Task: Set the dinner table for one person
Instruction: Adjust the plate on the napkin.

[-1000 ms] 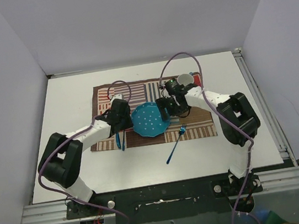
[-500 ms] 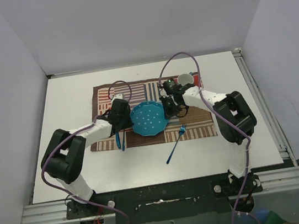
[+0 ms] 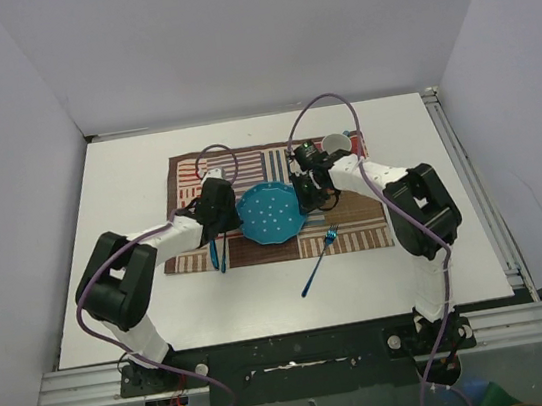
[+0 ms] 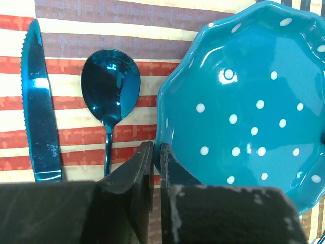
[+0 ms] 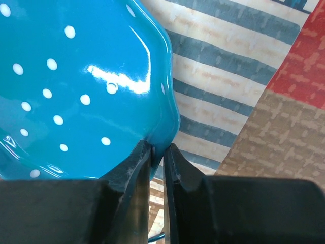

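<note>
Both of your grippers have just closed. A second ago the right gripper (image 5: 160, 150) stood spread at the plate's (image 3: 271, 215) right side. Now its jaws pinch the scalloped rim, which the right wrist view shows running between the two fingers. The left gripper (image 4: 156, 152) has narrowed too. Its jaws are almost pressed together, and the plate's left edge appears to be caught in the thin gap between them. The plate itself has hardly shifted, so you seem to be at the start of a two-handed lift or a nudge to centre it, not at the end of one.

The table (image 3: 266, 310) lies flat under everything, below both sets of jaws and not touched by them. Its bare white top shows nearest you. The fork (image 3: 318, 262) lies askew there, handle on the table and tines on the mat's (image 3: 362, 236) near edge, so it probably needs straightening later. Further in, the mat separates the jaws from the table. The knife (image 4: 38, 101) and spoon (image 4: 110, 84) lie on it side by side, just left of the plate. Farthest from you, the cup (image 3: 334, 143) stands at the mat's far right corner.
</note>
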You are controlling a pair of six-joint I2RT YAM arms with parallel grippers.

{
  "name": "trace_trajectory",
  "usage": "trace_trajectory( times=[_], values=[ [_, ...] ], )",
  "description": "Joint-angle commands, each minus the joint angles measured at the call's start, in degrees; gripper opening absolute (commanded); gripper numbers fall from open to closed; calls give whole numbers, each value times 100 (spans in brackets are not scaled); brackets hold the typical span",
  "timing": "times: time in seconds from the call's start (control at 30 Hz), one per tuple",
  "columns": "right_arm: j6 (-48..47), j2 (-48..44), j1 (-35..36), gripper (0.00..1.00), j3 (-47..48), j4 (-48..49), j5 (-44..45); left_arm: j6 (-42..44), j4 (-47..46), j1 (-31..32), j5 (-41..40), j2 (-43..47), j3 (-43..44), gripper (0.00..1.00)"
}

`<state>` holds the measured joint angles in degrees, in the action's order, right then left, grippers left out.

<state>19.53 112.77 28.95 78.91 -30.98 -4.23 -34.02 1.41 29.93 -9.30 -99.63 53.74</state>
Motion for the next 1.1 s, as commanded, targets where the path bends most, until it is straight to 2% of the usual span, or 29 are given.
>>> trace_trajectory(
  times=[0.0,0.67,1.07],
  values=[
    [-301,51,129,0,263,-11,-101,-23,-899,8,222,-223,-56,0],
    [-400,355,34,0,836,-2,38,107,-916,-94,534,-753,536,0],
    [-505,375,-65,0,993,58,115,119,-926,-95,360,-643,522,0]
  ],
)
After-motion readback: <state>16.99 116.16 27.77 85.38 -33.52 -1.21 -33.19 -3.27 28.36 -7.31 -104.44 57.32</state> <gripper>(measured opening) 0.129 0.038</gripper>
